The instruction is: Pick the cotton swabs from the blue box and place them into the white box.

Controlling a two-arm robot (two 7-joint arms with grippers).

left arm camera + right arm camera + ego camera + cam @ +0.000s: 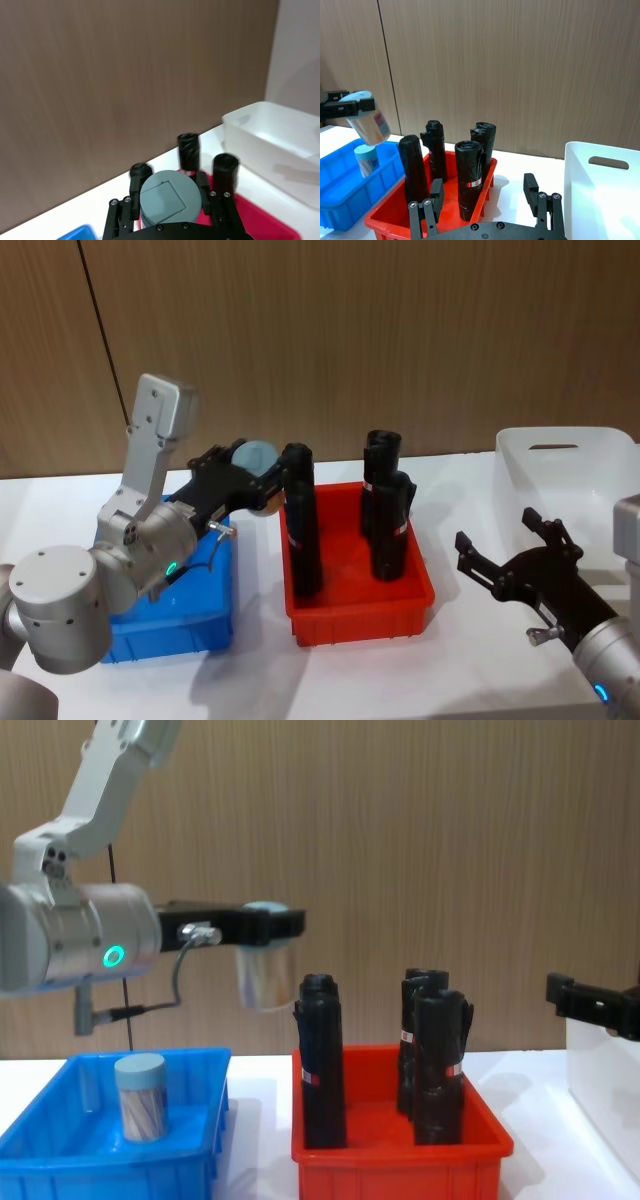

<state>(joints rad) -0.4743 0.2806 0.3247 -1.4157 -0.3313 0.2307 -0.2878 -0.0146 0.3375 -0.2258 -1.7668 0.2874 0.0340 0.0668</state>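
A jar of cotton swabs (264, 978) is pinched aloft by the left gripper (268, 925), the right gripper (497, 530) spread beside the white box (560, 432).

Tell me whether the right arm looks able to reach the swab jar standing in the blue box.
Probably not directly: the right pincer sits open by the white box, and the red bin with its tall black rolls stands between it and the jar in the blue box.
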